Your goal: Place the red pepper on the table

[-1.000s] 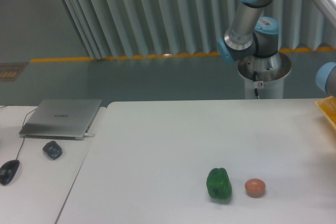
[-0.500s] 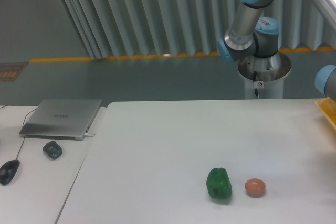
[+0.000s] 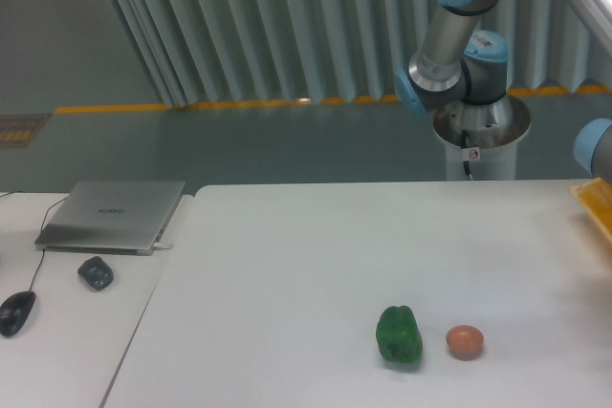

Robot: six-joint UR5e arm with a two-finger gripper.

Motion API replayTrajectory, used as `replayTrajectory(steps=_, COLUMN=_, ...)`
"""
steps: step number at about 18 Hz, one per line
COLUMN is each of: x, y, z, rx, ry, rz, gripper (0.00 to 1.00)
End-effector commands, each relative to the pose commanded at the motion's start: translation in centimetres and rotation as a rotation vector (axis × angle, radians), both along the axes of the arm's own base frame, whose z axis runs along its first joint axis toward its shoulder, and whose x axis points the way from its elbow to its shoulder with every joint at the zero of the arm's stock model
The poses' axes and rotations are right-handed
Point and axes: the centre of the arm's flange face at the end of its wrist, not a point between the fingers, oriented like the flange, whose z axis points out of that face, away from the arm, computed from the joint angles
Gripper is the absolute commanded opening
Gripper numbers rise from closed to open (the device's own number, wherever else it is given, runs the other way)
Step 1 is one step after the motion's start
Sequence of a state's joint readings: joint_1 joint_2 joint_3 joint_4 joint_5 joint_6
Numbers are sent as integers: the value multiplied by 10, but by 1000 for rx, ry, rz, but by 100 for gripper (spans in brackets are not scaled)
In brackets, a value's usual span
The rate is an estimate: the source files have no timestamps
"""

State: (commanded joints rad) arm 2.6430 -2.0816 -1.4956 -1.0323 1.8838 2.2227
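Gripper and fingers are outside the picture, so it cannot be told whether the hand is open, closed, or carrying something. Only the upper parts of the arm [image 3: 449, 54] are seen: the grey links with light blue joints rise from the round pedestal [image 3: 481, 136] behind the table and leave the view at the top right, and one more blue joint [image 3: 595, 145] shows at the right edge.

No red pepper is visible in this view either. On the table [image 3: 287, 265] lie only the green pepper [image 3: 399, 335] and, just beside it on its right but not touching, a small orange-brown ball [image 3: 465, 341]. A piece of something orange-yellow [image 3: 598, 205] shows at the right border of the table; what it is cannot be told.

Because the arm goes out to the right, the hand is probably beyond that edge, and the red pepper may be there also, perhaps in the fingers; this is only a guess. If so, the coming move should bring the hand leftwards over the white surface, where bare space lies between the right edge and the two objects near the front.

On the neighbouring desk at the left are a closed laptop [image 3: 113, 214], a mouse [image 3: 16, 311] and a small dark object [image 3: 95, 272]
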Motion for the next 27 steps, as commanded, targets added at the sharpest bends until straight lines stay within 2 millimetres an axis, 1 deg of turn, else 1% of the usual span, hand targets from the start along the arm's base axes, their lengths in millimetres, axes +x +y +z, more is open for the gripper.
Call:
replayTrajectory(steps=1, x=0, y=-1, z=1, rx=2, ry=0, rz=3, gripper=61)
replayTrajectory(steps=4, x=-1, y=-4, z=12, rx=29, ry=-37, rz=10, gripper=60)
replayTrajectory(steps=6, x=-5, y=-8, z=24, rx=42, ry=-65, rz=19, gripper=59)
replayTrajectory(steps=8, x=-8, y=-11, z=26, rx=53, ry=-80, rz=25, gripper=59)
replayTrajectory(steps=10, x=-8, y=-12, z=35, rx=71, ry=-85, rz=30, gripper=59)
replayTrajectory(steps=12, x=-11, y=-18, z=45, rx=80, ry=-108, rz=40, gripper=59)
replayTrajectory(steps=16, x=-13, y=-20, z=68, rx=152, ry=-172, rz=56, gripper=59)
replayTrajectory(steps=17, x=-14, y=-22, z=70, rx=167, ry=-184, rz=66, gripper=59)
replayTrajectory(steps=20, x=-8, y=-17, z=82, rx=236, ry=-219, rz=152, gripper=59)
replayTrajectory(steps=22, x=-6, y=-13, z=95, rx=264, ry=-260, rz=173, gripper=59)
replayTrajectory(steps=23, x=-2, y=-13, z=103, rx=267, ry=-267, rz=178, gripper=59)
replayTrajectory(steps=25, x=6, y=-7, z=108, rx=282, ry=-265, rz=243, gripper=59)
replayTrajectory(steps=27, x=19, y=7, z=108, rx=323, ry=-289, rz=313, gripper=59)
